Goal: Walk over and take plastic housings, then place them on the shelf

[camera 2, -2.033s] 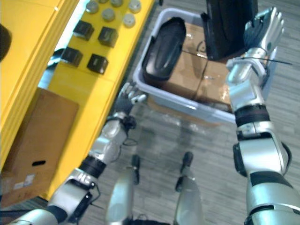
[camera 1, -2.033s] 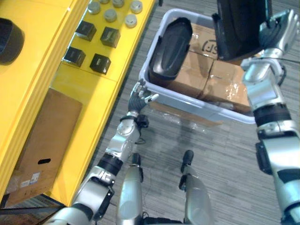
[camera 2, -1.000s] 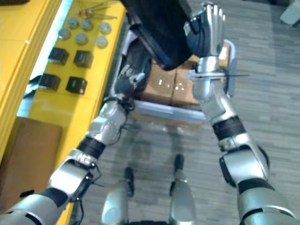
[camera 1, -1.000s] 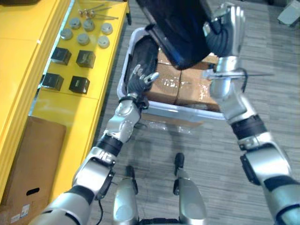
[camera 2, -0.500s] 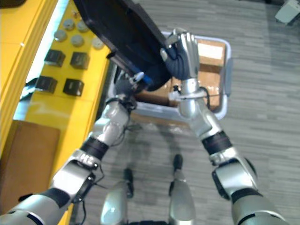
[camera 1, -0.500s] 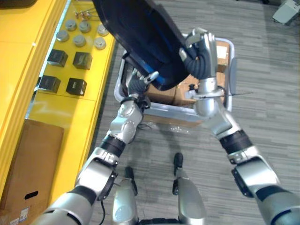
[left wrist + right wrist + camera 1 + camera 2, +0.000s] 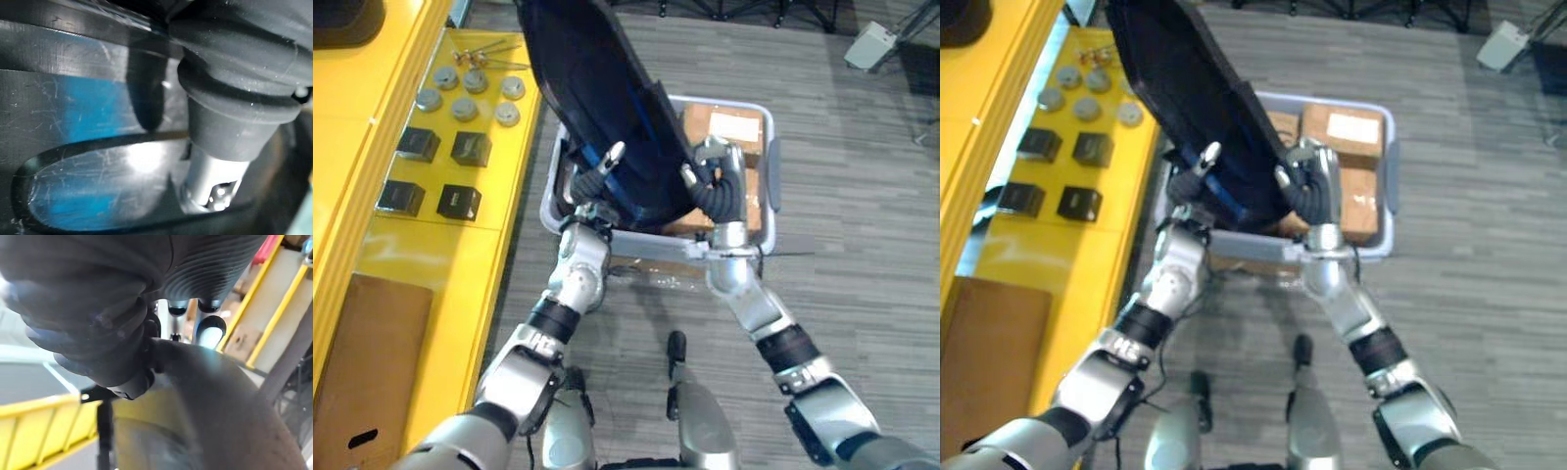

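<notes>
1. A grey plastic tote (image 7: 771, 147) stands on the grey carpet floor (image 7: 862, 284), right of centre.
2. Brown cardboard boxes (image 7: 705, 137) lie inside the tote, showing at its far right end; the farthest carries a white label.
3. Four small black cubes (image 7: 470, 149) sit in a two-by-two block on the left.
4. Six grey round discs (image 7: 463, 106) lie just beyond the cubes, in two rows.
5. Thin metal rods (image 7: 494, 51) lie beyond the discs.
6. A flat cardboard box (image 7: 362, 362) with a slot handle lies at the near left.
7. A white box (image 7: 871, 44) sits on the floor at the far right.
8. Black stand legs (image 7: 744, 10) show along the far edge.
</notes>
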Tool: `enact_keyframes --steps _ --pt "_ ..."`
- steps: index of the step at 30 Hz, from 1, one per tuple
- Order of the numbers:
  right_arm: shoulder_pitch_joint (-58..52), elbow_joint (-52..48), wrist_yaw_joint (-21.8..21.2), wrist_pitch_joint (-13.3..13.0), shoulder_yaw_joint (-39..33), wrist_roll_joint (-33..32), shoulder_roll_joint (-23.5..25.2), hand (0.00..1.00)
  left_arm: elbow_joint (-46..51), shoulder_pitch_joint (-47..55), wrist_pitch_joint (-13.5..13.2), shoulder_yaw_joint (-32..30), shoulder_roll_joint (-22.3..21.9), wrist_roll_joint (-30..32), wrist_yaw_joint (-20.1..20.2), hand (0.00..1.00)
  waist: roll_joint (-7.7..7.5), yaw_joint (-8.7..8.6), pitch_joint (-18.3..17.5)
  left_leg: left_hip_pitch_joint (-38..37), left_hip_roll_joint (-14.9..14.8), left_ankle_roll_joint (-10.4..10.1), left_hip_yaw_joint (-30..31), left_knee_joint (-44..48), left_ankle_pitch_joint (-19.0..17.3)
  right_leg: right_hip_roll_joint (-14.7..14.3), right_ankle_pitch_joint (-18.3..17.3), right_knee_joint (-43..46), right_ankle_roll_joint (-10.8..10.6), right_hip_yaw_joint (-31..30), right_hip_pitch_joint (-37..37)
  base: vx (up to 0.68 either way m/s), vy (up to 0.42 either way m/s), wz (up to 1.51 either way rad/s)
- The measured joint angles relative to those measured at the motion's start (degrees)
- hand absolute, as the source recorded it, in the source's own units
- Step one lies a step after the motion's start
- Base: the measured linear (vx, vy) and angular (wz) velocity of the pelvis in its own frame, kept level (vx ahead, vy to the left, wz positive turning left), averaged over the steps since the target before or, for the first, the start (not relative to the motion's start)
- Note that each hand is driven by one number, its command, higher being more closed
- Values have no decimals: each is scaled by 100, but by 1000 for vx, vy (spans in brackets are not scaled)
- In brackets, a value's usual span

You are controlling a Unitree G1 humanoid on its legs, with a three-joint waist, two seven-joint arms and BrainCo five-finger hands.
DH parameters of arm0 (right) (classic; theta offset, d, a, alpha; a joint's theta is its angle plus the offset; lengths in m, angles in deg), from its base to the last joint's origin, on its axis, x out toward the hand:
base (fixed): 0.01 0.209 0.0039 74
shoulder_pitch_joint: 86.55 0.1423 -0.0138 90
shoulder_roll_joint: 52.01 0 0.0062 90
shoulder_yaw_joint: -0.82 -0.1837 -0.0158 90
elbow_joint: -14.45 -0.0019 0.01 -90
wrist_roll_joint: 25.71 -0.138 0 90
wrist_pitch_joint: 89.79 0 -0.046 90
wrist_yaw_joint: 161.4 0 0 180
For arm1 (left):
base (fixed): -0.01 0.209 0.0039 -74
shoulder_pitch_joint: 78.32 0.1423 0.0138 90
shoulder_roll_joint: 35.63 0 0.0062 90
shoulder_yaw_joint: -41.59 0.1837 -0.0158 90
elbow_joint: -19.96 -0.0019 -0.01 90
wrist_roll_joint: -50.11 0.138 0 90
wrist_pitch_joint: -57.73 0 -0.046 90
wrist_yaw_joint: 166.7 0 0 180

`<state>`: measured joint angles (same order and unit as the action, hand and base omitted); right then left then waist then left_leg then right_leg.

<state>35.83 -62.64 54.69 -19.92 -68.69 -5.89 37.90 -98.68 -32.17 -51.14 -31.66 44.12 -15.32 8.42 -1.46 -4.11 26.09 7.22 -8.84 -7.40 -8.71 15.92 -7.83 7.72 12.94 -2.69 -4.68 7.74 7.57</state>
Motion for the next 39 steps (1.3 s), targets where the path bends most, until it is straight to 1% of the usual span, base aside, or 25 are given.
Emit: enact_keyframes --steps 3,5,6,8,10,11,13,14,16,19,21,22,24,25,26,27,29,30,31,33,34,35,36,37,39 --pt "-391 -116 33 -91 27 1 99 100 172 377 -35 73 0 19 131 100 -7 -3 -74 -178 1 -8 -11 -122 3 -11 -1 -104 -1 11 -185 0 0 0" --pt "-756 -128 112 -172 158 2 177 100 334 826 -163 201 -2 76 140 100 -5 6 -382 -239 6 -18 -43 -212 11 -14 -1 -183 -1 11 -224 36 5 -3" --pt "-862 -141 146 -214 188 2 200 100 401 951 -199 220 -4 117 140 100 -8 8 -436 -334 7 -23 -54 -265 15 -16 -5 -183 0 11 -289 56 12 -3" --pt "-1061 -282 153 -229 233 2 212 100 574 1176 -239 245 -23 350 137 100 -12 16 -530 -505 9 -23 -92 -351 15 -15 -25 -185 -5 8 -399 24 15 -5" --pt "-1325 -431 155 -266 233 -9 220 100 801 1384 -269 239 -18 803 129 100 -11 25 -764 -551 25 -23 -104 -392 14 3 -42 -188 -17 10 -438 0 0 0" --pt "-1373 -479 155 -267 234 -9 220 0 856 1423 -269 242 -12 853 127 100 -10 26 -773 -619 27 -23 -107 -420 15 5 -44 -189 -18 10 -486 0 0 0" --pt "-1543 -596 152 -284 271 -33 223 0 1017 1609 -279 234 -17 1033 125 100 -10 30 -864 -729 32 -19 -114 -465 11 10 -80 -192 -25 12 -604 -36 11 -2" --pt "-1682 -650 139 -347 345 -116 223 0 1182 1803 -279 228 -16 1119 123 100 -14 29 -1013 -754 38 -19 -123 -527 11 15 -112 -194 -32 17 -604 0 0 0" --pt "-1927 -812 -15 -380 391 -257 221 0 1421 2083 -287 217 -14 1286 109 100 -20 37 -1096 -888 38 -28 -122 -602 32 11 -143 -195 -32 31 -699 0 0 0" --pt "-2259 -860 -303 -384 452 -582 217 0 1606 2420 -327 212 -18 1954 -111 100 -31 55 -1304 -966 42 -17 -110 -692 55 18 -212 -205 -19 76 -756 -23 0 4" --pt "-2504 -955 -517 -376 441 -804 220 0 1881 2623 -345 149 -60 2751 -396 100 -36 98 -1404 -1026 38 -55 -101 -755 112 6 -214 -197 -25 122 -760 2 -2 2" --pt "-2561 -1036 -557 -377 435 -882 217 0 1981 2661 -346 140 -64 2952 -448 100 -29 125 -1408 -1027 35 -59 -102 -755 114 1 -213 -197 -26 122 -760 0 0 0" --pt "-2749 -1361 -849 -380 319 -1290 217 0 2326 2852 -343 12 -131 3757 -744 100 7 173 -1467 -1056 31 -72 -106 -773 136 -6 -209 -195 -29 130 -761 0 0 0" --pt "-2796 -1448 -950 -381 301 -1444 212 0 2387 2918 -342 -19 -171 3934 -814 100 17 177 -1503 -1067 30 -73 -109 -784 137 -9 -207 -195 -31 131 -766 0 0 0" --pt "-2893 -1631 -1201 -387 217 -1730 218 0 2482 3062 -324 -73 -204 4227 -916 100 40 182 -1557 -1132 26 -75 -117 -809 145 -17 -203 -195 -36 127 -812 0 0 0" --pt "-3008 -1795 -1414 -447 71 -1947 215 0 2539 3188 -270 -83 -226 4520 -1002 100 54 182 -1616 -1196 24 -75 -115 -840 145 -20 -205 -195 -38 139 -862 0 0 0" --pt "-3058 -1907 -1682 -552 -96 -2270 212 0 2570 3329 -182 -98 -198 4879 -1107 100 48 181 -1693 -1229 24 -74 -121 -856 143 -22 -215 -195 -50 139 -889 0 0 0" --pt "-3103 -1952 -1896 -648 -256 -2547 221 0 2575 3442 -144 -141 -176 5141 -1194 100 35 182 -1746 -1230 25 -74 -121 -859 143 -21 -221 -196 -53 139 -889 0 0 0" --pt "-3175 -1960 -2164 -703 -381 -2894 222 0 2588 3581 -97 -224 -168 5576 -1281 100 20 185 -1787 -1232 25 -74 -121 -866 143 -23 -227 -196 -53 140 -890 -32 19 1" --pt "-3346 -1968 -2438 -832 -581 -3359 275 0 2672 3802 -67 -370 -174 5938 -1470 100 13 187 -1817 -1246 24 -75 -122 -917 146 -26 -250 -196 -72 144 -890 -34 10 0" --pt "-3561 -2005 -2870 -905 -1081 -4443 476 0 2780 4066 -57 -704 -156 6499 -1722 100 12 187 -1828 -1301 26 -62 -129 -985 163 -28 -332 -198 -60 146 -915 0 0 0" --pt "-3637 -2006 -2987 -928 -1301 -4803 541 0 2802 4165 -56 -846 -140 6687 -1805 100 26 187 -1839 -1317 21 -61 -129 -1000 162 -35 -343 -201 -52 149 -929 0 0 0" --pt "-3783 -2006 -3218 -1008 -1759 -5509 640 0 2816 4326 -54 -1105 -102 7117 -2048 100 55 184 -1880 -1319 17 -67 -134 -1049 165 -41 -365 -222 -47 154 -934 0 0 0" --pt "-3922 -2006 -3464 -1099 -2104 -5992 715 0 2872 4453 -31 -1247 -51 7396 -2224 100 90 180 -1910 -1321 16 -74 -136 -1079 168 -45 -378 -244 -47 160 -927 0 0 0" --pt "-4213 -2005 -3831 -1174 -2544 -6552 781 0 3052 4644 -8 -1483 45 7685 -2445 100 163 179 -1972 -1318 13 -81 -144 -1169 199 -55 -389 -245 -45 163 -876 0 0 0"
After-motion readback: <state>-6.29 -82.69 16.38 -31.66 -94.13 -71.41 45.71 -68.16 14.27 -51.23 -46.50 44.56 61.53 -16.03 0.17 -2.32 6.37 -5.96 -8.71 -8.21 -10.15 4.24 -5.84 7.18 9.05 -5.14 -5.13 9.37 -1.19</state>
